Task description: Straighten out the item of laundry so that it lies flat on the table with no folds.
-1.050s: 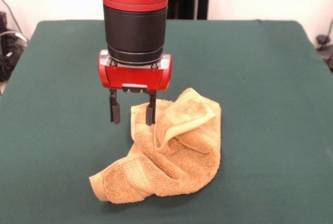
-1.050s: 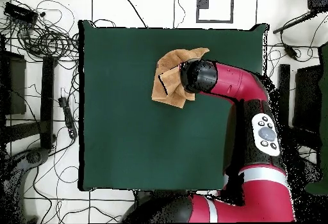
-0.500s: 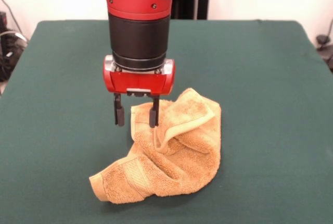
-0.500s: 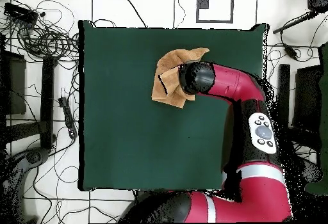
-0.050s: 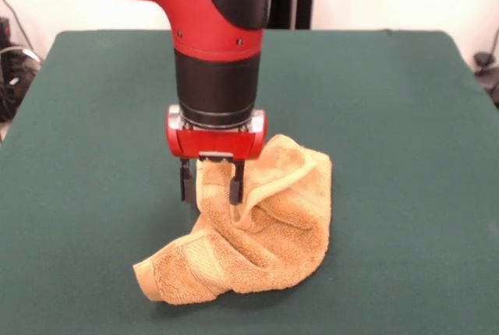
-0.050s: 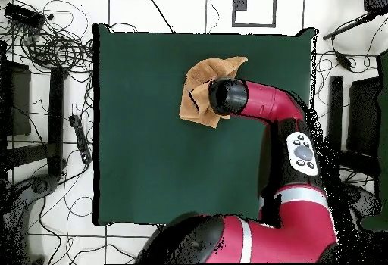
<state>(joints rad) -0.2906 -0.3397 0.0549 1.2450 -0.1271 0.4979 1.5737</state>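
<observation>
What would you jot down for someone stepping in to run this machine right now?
Gripper: open, fingers straddling the far edge of the small golden-orange terry-cloth towel, not yet closed on it.
Towel: crumpled and folded over itself on the dark green felt-covered table, one banded corner pointing to the near left in the front view.
Done: nothing flattened.
Left: probably grip that edge, pull the towel open, smooth all folds.
</observation>
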